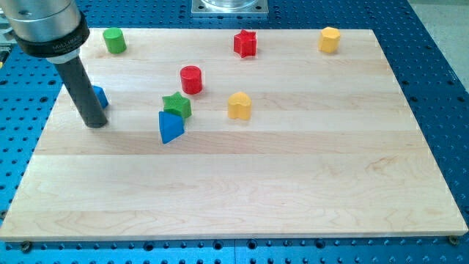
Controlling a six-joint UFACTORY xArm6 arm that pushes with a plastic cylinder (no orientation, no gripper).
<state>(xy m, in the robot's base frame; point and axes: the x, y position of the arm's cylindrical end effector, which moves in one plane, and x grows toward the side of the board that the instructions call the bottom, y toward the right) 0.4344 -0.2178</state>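
My tip (95,124) rests on the wooden board (293,183) at the view's left. Right behind the rod, a blue block (100,96) is partly hidden and seems to touch it. To the right of the tip lie a blue triangular block (170,127) and, touching that block's upper edge, a green star block (177,105). A red cylinder (191,79) stands above those two. A yellow block (239,105) sits further right.
Along the board's top edge stand a green cylinder (113,40), a red star block (245,44) and a yellow block (330,39). Blue perforated table (440,88) surrounds the board. A metal base (230,6) sits at the view's top.
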